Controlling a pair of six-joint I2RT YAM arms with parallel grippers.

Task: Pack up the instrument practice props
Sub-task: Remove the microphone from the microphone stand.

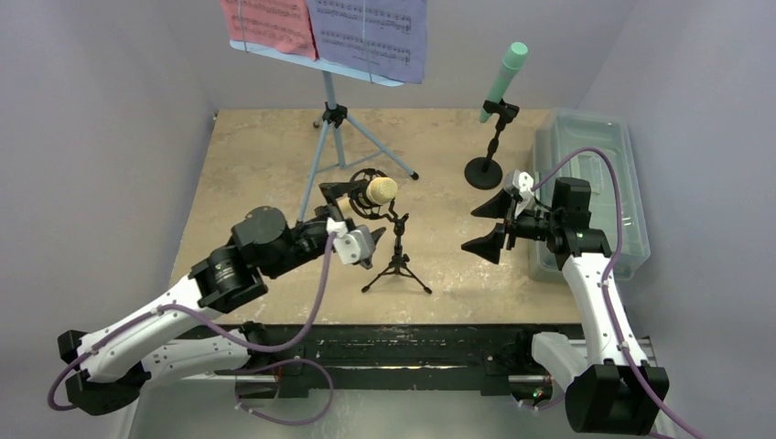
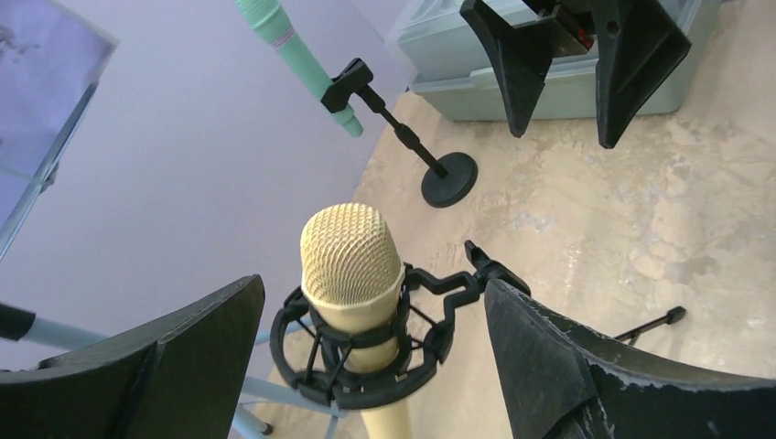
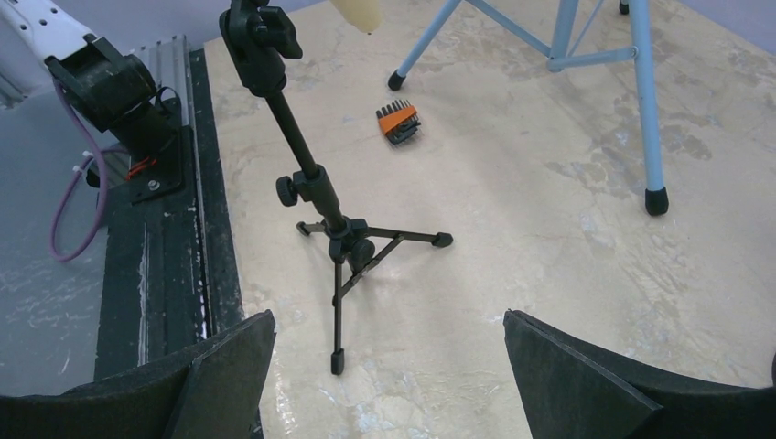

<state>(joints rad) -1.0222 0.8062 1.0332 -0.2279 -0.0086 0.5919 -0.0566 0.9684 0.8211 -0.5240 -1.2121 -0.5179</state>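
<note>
The yellow microphone sits in a black shock mount on a small black tripod at mid-table. My left gripper is open, its jaws on either side of the microphone without touching it. My right gripper is open and empty, right of that tripod and pointing at it. The mint-green microphone stands clipped in a black round-base stand at the back right. The light-blue tripod at the back holds a tray with a red page and a purple page.
A translucent grey tub lies along the table's right edge, just behind my right gripper. A small orange-and-black bit holder lies on the table near the light-blue tripod's legs. The black rail runs along the near edge.
</note>
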